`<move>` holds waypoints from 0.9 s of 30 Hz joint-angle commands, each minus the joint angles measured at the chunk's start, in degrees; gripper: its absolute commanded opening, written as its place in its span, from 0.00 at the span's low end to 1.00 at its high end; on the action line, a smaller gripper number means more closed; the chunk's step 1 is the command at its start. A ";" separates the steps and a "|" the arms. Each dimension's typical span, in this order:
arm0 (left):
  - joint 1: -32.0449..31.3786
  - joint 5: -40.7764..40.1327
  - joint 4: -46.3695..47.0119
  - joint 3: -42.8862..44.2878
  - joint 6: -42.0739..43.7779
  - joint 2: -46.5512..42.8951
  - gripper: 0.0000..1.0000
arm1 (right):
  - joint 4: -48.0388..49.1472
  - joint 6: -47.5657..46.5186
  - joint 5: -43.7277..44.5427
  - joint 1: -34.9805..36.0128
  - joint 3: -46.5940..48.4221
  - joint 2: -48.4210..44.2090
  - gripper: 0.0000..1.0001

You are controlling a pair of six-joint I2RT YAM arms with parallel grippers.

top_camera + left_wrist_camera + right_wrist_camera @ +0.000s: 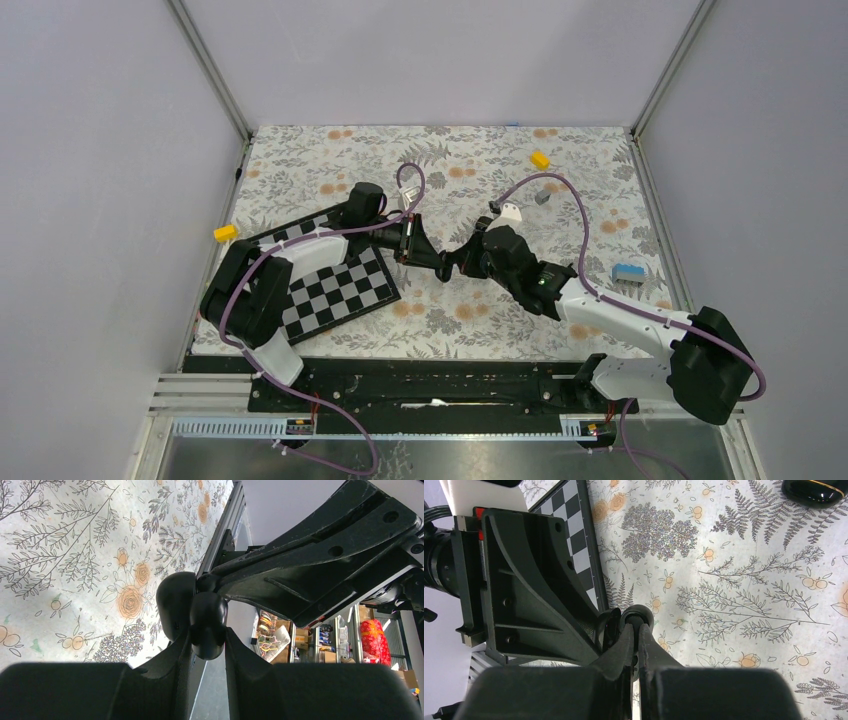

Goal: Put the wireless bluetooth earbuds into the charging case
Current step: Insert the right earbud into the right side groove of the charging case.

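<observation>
You are working in a robotics lab: in the top view, plain pale walls (90, 150) and aluminium posts (210, 65) box in the cloth-covered bench (470, 150). Cluttered storage shelves (320, 637) show at the lower right of the left wrist view.

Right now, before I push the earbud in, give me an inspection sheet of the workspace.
Surface: floral cloth over the table, checkered mat on its left side.
Job's things: case held by the left gripper; one earbud held by the right gripper, right at the case. Second earbud not identified.
Clutter: yellow block at the left edge, another at the back; small grey piece; blue and grey piece; glossy black rounded thing cut off by the right wrist view, cannot tell what.
Grippers: left gripper shut on the case; right gripper shut on the earbud; tips meet mid-table.
Cables: purple cable looping above each arm.
Surroundings: plain grey walls.
</observation>
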 commanded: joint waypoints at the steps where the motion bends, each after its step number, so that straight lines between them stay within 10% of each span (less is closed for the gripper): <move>1: -0.24 0.61 2.18 0.55 0.21 -0.76 0.00 | -0.34 0.20 3.09 0.44 0.81 -0.81 0.00; 23: -0.24 0.70 2.18 0.38 0.21 -1.12 0.00 | -0.62 -0.34 3.64 2.71 4.17 2.97 0.00; 27: -0.24 0.70 2.18 0.29 0.21 -1.21 0.00 | -0.68 -0.02 3.31 2.82 4.41 2.84 0.40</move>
